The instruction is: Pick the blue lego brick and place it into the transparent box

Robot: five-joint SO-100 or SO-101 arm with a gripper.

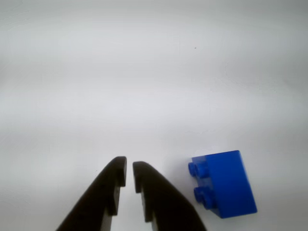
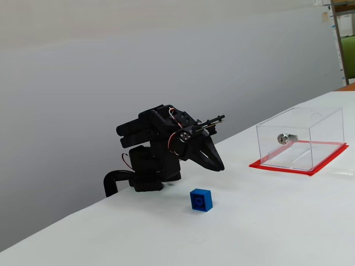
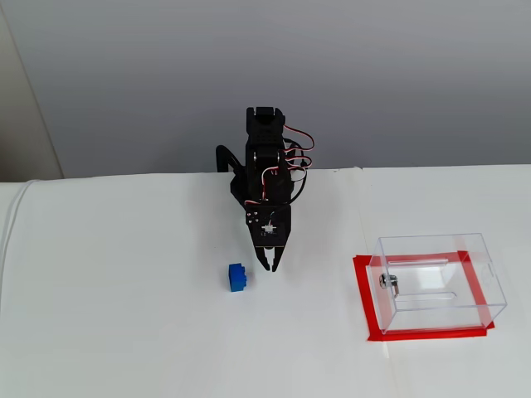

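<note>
Left of the gripper [image 3: 270,267] in a fixed view, we see the blue lego brick [image 3: 237,278] on the white table [image 3: 124,332], untouched. Our fingers sit nearly together, empty. We should spread them, shift over the brick, then descend. Brick: bright blue, lying on its side, studs facing sideways. Well right of the gripper stands the transparent box [image 3: 440,282].
</note>
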